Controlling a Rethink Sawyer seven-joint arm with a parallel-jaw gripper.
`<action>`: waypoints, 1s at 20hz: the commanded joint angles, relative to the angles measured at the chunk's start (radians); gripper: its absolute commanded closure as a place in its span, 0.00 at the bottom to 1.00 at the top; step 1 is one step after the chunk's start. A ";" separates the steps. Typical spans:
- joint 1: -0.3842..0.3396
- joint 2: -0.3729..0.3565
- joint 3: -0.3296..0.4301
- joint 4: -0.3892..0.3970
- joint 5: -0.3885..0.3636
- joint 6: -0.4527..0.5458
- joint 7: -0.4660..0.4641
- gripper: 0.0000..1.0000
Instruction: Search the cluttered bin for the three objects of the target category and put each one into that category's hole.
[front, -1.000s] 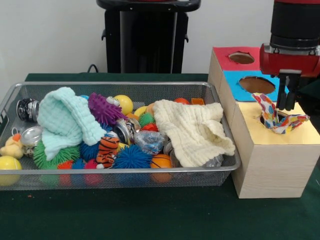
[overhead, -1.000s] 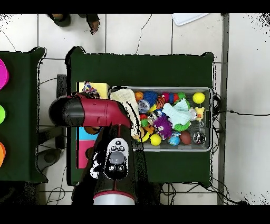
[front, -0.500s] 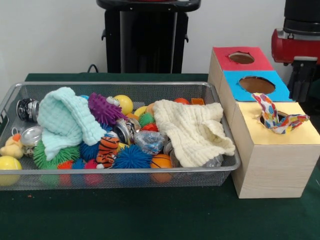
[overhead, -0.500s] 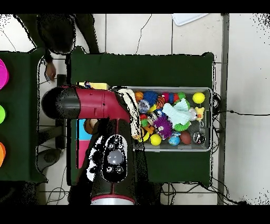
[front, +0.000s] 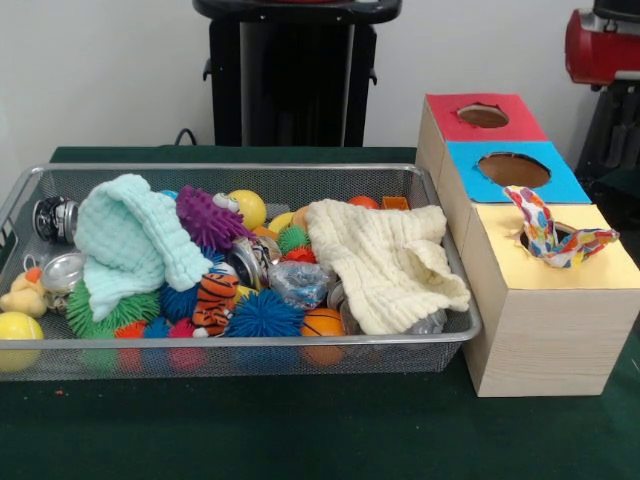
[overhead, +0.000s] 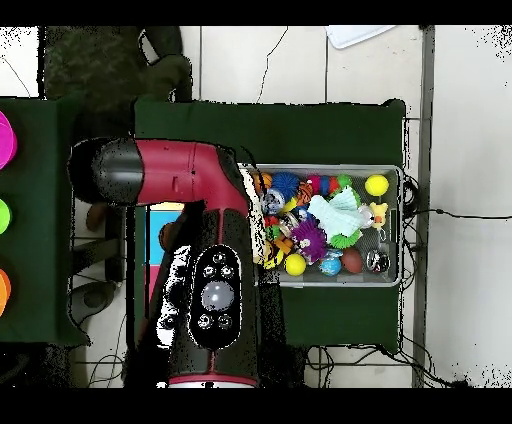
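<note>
Multicoloured patterned cloth (front: 552, 236) draped half into the yellow box's hole (front: 545, 238), crumpled and spotted, cream cloth (front: 385, 262) and mint cloth (front: 130, 243) in wire bin (front: 240, 352), fingers' state cannot be told.

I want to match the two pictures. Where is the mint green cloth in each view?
Front view: the mint green cloth lies at the left of the wire bin.
Overhead view: the mint green cloth lies in the right half of the bin.
Shared landmark: the purple spiky ball beside it.
</note>
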 joint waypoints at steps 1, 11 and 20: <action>-0.019 0.049 0.010 -0.115 -0.005 0.125 0.181 1.00; -0.031 0.063 0.027 -0.075 -0.007 0.036 0.157 1.00; -0.041 0.075 0.035 -0.063 -0.015 -0.021 0.134 1.00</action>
